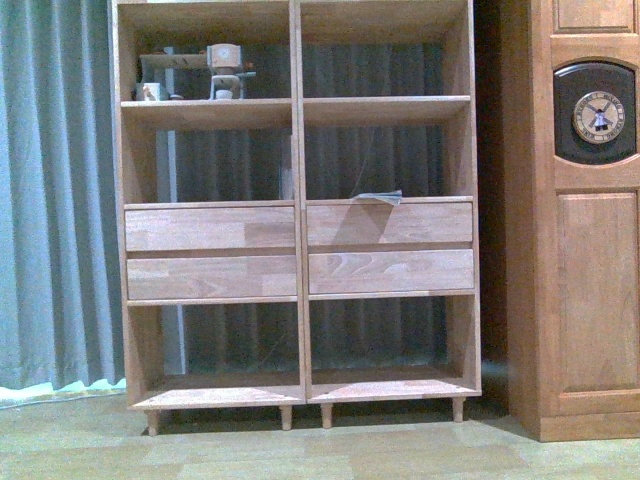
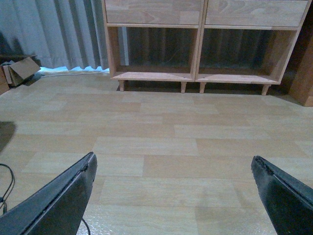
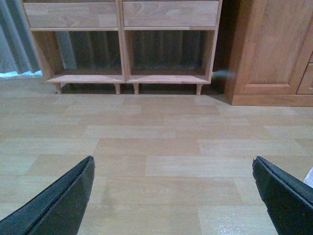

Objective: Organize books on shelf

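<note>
Front view, no arm in sight: shelf [image 1: 460, 150] straight ahead, thin book [image 1: 377, 197] lying flat at the front lip of the right middle compartment, one corner poking out over the upper right drawer [image 1: 389, 224]. Possibly a second book in the pale sliver [image 1: 291, 170] against the divider [image 1: 297, 120], but too thin to tell.

Left wrist view: left gripper [image 2: 172, 157] spread wide over bare floor [image 2: 161, 132], holding nothing. Only the shelf's bottom compartments ahead of it, so book well above and far forward of it, out of frame. Same in the right wrist view: right gripper [image 3: 172, 159] wide open and empty, shelf ahead, cabinet [image 3: 266, 49] ahead and off to its outer side.

Likely trouble from here, as a judgement only:

- Long reach up and forward for either gripper, with a fair chance of knocking a finger on the drawer front or the compartment edge on the way in.
- Flat, thin book with little to pinch, so easier to shove deeper or tip off the lip onto the floor than to grasp.
- Overhanging corner, readily caught by a gripper rising from below.
- Once stood upright with nothing to lean on, apt to slump or slide flat again.
- Wide swing of the right arm, and possible contact with the cabinet.
</note>
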Robot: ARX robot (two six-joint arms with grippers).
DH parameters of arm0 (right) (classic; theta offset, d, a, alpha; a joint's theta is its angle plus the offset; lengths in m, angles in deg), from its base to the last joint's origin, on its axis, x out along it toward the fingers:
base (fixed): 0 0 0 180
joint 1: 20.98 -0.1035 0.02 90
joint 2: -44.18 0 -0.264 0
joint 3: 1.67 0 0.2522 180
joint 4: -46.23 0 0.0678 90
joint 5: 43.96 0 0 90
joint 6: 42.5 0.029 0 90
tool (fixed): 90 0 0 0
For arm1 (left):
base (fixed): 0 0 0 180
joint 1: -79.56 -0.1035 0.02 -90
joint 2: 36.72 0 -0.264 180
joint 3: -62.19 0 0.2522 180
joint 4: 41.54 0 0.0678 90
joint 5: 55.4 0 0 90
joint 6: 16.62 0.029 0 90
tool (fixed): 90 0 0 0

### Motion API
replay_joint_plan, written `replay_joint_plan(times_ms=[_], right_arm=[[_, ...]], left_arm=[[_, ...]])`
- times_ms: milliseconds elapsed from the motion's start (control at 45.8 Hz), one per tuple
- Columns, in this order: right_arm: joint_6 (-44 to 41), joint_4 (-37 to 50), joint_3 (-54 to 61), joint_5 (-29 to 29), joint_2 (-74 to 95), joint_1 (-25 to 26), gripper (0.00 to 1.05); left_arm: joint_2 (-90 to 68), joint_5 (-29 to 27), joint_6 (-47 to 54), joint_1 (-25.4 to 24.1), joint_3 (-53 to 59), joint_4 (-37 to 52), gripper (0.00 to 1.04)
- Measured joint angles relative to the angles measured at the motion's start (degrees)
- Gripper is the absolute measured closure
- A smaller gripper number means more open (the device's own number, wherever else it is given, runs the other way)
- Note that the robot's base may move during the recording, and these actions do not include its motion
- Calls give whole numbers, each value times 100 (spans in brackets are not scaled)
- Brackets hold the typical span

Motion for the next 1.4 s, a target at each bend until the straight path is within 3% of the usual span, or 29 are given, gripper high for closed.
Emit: replay_joint_plan(times_ms=[1398], right_arm=[[0, 0, 0, 0, 2, 0, 7]], left_arm=[[0, 0, 0, 0, 0, 0, 7]])
